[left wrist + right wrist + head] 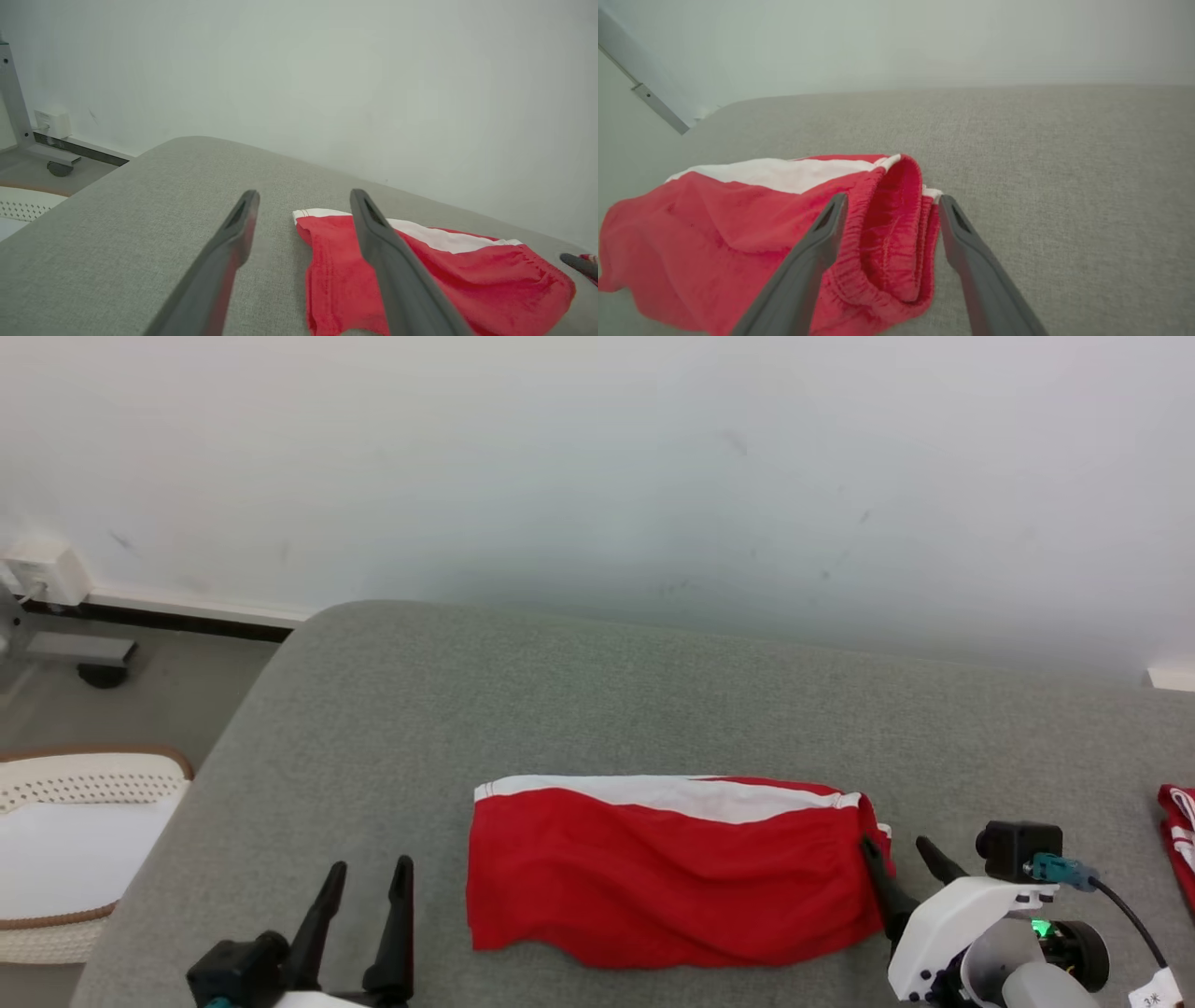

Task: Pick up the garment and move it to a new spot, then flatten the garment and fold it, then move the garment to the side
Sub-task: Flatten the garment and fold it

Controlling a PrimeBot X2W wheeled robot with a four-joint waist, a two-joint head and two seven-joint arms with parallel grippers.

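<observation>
The soft red cloth garment with a white stripe (667, 873) lies on the wide grey cloth-covered top (560, 691), close to my front edge. It looks folded into a long neat shape with a few small wrinkles. So I think the folding is done, and the job now is to move the garment to the side.

My right claw (894, 845) is wide open and holds nothing. In my right wrist view its two dark fingers stand on each side of the thick bunched end of the garment, where the stretchy band is stacked in layers. One finger is over the red cloth. The other is just beside it, over the grey top. My left claw (370, 865) is wide open and empty too. It sits near the other end of the garment and does not touch it.

To do this well, I should dip my right claw low so that all the layers sit between the fingers. If I pinch just the top layer, the fold may fall open. I think my left claw should take the other end the same way. Then both claws can lift a little and go together at one speed, so the fold holds. Another red and white cloth thing (1178, 840) lies at the far right edge. I should set the garment down away from it.
</observation>
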